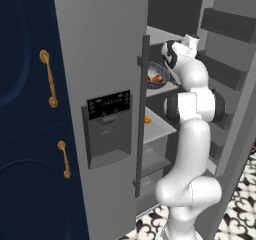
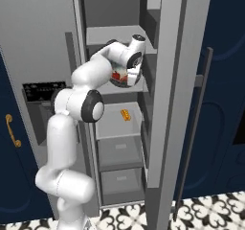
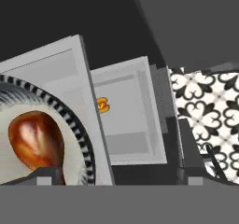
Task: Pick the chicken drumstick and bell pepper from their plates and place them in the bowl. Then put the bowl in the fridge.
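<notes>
Sitting just below the gripper, jaws spread wide and gripping nothing: one bowl on a fridge shelf, holding one chicken drumstick. Showing red in the bowl: one bell pepper, partly hidden behind the arm. Lying farther down: one small orange item, too small to identify.

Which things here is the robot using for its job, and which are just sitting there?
For the job:
bowl
chicken drumstick
bell pepper
fridge
gripper

Just sitting there:
small orange thing on the lower shelf
navy cabinets
patterned floor
</notes>
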